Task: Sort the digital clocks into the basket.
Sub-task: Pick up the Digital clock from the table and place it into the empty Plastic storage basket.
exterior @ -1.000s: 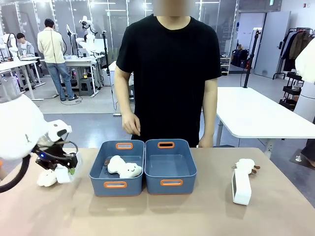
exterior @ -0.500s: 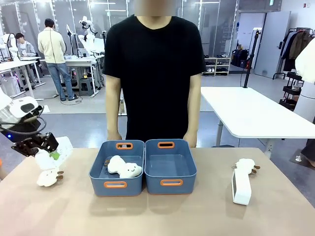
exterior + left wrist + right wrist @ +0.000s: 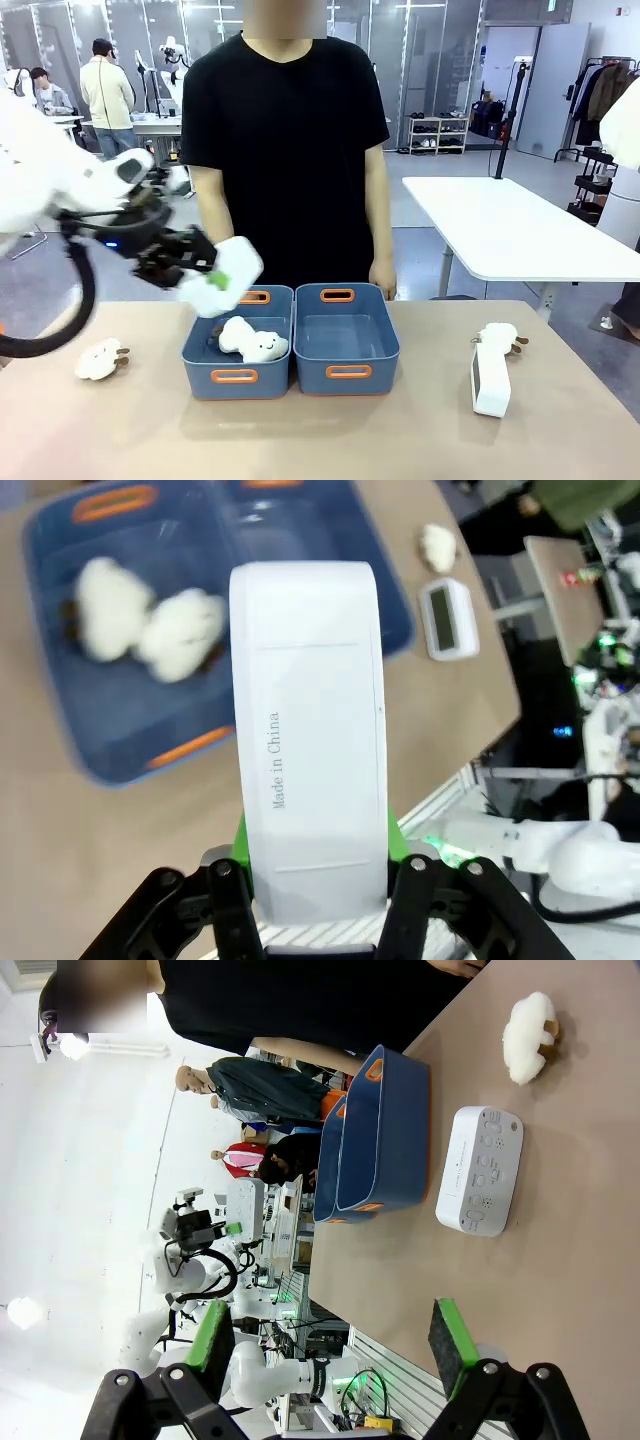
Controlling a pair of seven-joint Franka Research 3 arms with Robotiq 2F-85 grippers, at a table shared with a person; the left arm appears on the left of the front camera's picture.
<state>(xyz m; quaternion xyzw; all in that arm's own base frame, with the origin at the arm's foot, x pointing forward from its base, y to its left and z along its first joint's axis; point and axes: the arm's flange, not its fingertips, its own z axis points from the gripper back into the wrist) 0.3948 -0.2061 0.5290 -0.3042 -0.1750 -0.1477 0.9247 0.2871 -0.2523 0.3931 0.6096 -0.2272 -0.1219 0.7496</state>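
Observation:
My left gripper (image 3: 213, 279) is shut on a white digital clock (image 3: 236, 263), which hangs in the air over the far left corner of the left basket (image 3: 195, 345). In the left wrist view that clock (image 3: 310, 730) stands between the green pads (image 3: 241, 842), back side up, over the basket (image 3: 60, 695) with two plush toys. The right basket (image 3: 345, 372) beside it holds nothing. A second digital clock (image 3: 490, 381) lies on the table at the right. My right gripper (image 3: 332, 1345) hovers open some way off that clock (image 3: 478, 1170).
A person in a black shirt stands right behind the baskets, hands near the far rims. Plush toys lie in the left basket (image 3: 252, 340), on the table at the left (image 3: 100, 360) and just behind the right clock (image 3: 500, 337).
My left arm has lifted the clock from the table's left side and carried it up and right to above the left basket. The person has shifted left.

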